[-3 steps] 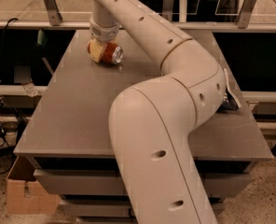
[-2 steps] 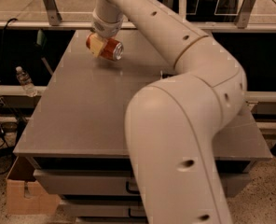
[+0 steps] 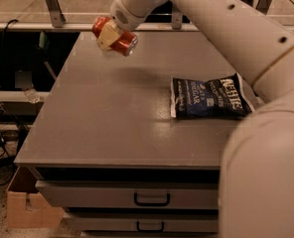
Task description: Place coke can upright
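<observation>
The coke can (image 3: 121, 40) is red with a silver end facing lower right. It lies on its side in the air above the far left part of the grey table (image 3: 112, 113). My gripper (image 3: 109, 33) is shut on the can, and its cream finger (image 3: 108, 35) crosses the can's middle. The white arm reaches down from the upper right. The can casts a soft shadow on the table below it.
A dark blue chip bag (image 3: 209, 98) lies flat on the right side of the table. Drawers with black handles (image 3: 151, 200) sit under the table's front edge. A cardboard box (image 3: 25, 207) stands on the floor at the lower left. Metal rails run behind the table.
The gripper has lifted the can off the table's far left corner and carried it up. The arm has swung aside, which uncovers the chip bag on the right.
</observation>
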Robot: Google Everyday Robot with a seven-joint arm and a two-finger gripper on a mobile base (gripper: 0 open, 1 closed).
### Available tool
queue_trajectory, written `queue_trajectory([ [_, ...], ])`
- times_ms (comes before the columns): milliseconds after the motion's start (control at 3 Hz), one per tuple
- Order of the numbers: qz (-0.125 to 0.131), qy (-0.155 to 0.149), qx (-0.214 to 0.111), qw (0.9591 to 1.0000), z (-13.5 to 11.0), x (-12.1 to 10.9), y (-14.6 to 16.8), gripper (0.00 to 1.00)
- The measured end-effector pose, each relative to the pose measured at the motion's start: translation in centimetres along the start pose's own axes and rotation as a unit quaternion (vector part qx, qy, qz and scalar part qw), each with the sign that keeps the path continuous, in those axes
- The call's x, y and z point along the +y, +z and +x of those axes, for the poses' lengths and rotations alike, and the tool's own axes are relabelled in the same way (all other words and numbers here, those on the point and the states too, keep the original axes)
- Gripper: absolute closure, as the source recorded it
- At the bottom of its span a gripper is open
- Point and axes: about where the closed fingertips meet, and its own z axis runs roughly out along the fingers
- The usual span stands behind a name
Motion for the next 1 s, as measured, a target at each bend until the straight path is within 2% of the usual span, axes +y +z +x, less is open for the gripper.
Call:
queue_trajectory([
  [333,-0.016,-0.009,-0.084,0.9963,-0.2,0.8,-2.8,1.00],
  [667,-0.061,-0.024,-0.168,0.9837,-1.5,2.8,-3.7,1.00],
  [1000,-0.092,-0.026,-0.209,0.9732,-2.7,4.6,-3.5,1.00],
])
